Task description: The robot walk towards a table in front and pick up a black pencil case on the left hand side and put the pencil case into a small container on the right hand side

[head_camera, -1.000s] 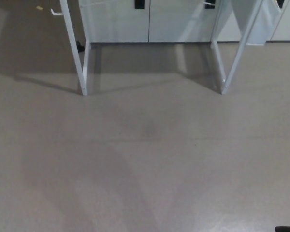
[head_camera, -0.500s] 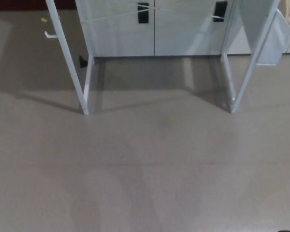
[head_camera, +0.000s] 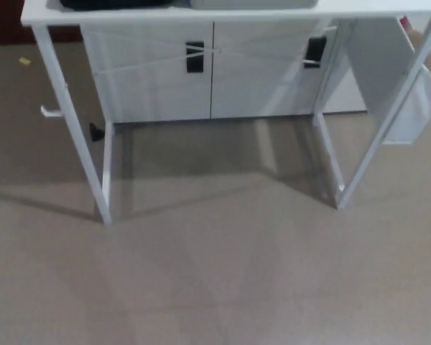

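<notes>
White table ahead, top only just in frame along upper edge. Black pencil case lying on tabletop toward left, mostly cut off. Pale container on tabletop just right of it. White cabinet behind table legs. Grey floor below. Out of frame: left hand, right hand; spread or closed, cannot tell

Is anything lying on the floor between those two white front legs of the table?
No. In the head view, the grey floor between the left front leg and the right front leg is bare; only shadows fall across it.
</notes>
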Robot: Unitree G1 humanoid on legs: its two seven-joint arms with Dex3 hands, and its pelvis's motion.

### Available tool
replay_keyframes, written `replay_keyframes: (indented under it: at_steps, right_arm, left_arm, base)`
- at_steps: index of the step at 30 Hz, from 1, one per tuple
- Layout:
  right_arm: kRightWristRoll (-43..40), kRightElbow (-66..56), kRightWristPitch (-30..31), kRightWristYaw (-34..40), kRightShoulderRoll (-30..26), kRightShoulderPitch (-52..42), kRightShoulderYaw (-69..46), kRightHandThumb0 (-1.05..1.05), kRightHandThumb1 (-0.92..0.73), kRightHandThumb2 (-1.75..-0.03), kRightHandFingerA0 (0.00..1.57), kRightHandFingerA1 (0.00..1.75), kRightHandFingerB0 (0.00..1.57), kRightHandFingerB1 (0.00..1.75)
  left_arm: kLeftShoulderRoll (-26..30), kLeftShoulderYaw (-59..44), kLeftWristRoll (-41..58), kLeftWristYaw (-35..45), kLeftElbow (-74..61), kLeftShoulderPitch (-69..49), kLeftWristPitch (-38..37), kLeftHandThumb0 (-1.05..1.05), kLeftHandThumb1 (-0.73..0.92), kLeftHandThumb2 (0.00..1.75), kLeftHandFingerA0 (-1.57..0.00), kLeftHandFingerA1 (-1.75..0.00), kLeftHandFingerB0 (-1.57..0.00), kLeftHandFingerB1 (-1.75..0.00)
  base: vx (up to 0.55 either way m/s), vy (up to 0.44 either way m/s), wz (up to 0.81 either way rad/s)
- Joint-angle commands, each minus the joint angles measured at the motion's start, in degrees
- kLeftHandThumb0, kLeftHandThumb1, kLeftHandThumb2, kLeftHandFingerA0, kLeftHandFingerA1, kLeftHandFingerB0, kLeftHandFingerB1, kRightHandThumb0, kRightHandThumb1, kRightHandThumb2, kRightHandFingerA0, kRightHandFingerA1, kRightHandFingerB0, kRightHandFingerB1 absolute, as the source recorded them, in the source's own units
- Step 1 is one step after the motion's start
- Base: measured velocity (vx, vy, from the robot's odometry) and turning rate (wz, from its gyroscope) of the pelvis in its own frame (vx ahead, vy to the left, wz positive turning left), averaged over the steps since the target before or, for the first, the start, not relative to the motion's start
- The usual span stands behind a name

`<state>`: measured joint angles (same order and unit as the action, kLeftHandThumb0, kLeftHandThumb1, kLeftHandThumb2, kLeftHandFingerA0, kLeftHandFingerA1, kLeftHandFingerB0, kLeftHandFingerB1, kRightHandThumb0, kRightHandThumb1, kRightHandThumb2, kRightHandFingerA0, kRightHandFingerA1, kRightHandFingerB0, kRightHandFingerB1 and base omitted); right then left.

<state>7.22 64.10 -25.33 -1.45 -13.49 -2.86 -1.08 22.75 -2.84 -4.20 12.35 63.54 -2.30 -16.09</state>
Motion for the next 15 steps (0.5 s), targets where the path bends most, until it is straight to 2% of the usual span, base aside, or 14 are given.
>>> replay_keyframes:
  at_steps: [1,6,11,12,13,15]
  right_arm:
    - [-0.14,0.64,-1.08,0.32,-0.53,-0.38,-0.20,-0.24,-0.46,-0.53,0.69,0.53,0.46,0.45]
    - [-0.01,0.65,-0.62,0.37,-0.40,-0.59,-0.05,-0.26,-0.46,-0.53,0.68,0.53,0.45,0.44]
    - [0.11,0.50,-0.99,0.32,-0.41,-1.10,0.25,-0.25,-0.46,-0.53,0.68,0.52,0.45,0.44]
    - [-0.11,0.51,-1.07,0.42,-0.24,-1.34,0.08,-0.24,-0.46,-0.53,0.69,0.52,0.45,0.44]
    - [-0.09,0.54,-1.17,0.45,-0.18,-1.37,0.12,-0.25,-0.46,-0.53,0.68,0.52,0.45,0.44]
    - [0.15,0.58,-1.34,0.74,-0.03,-1.35,0.33,-0.26,-0.45,-0.53,0.68,0.53,0.45,0.44]
  left_arm:
    - [0.41,-0.08,0.05,0.54,0.15,-0.66,-0.19,-0.43,0.51,0.56,-0.38,-0.40,-0.28,-0.32]
    - [0.36,0.06,-0.06,0.76,0.20,-0.80,-0.25,-0.42,0.52,0.56,-0.38,-0.41,-0.27,-0.32]
    - [0.42,0.98,-1.05,-0.45,0.08,-0.98,0.02,-0.43,0.52,0.56,-0.39,-0.39,-0.27,-0.31]
    - [0.34,0.77,-0.51,0.33,-0.06,-1.11,0.18,-0.47,0.42,0.70,-0.31,-0.47,-0.21,-0.40]
    - [0.39,0.76,-0.43,0.38,-0.03,-1.09,0.13,-0.40,0.52,0.56,-0.37,-0.39,-0.27,-0.31]
    - [0.54,0.85,-0.55,0.28,0.09,-0.85,0.00,-0.41,0.52,0.56,-0.37,-0.39,-0.27,-0.32]
  base:
    - [0.35,0.024,0.16]
    - [0.41,-0.071,0.35]
    - [0.54,0.176,0.23]
    - [0.50,0.196,0.01]
    - [0.49,0.209,-0.09]
    - [0.48,0.225,-0.10]
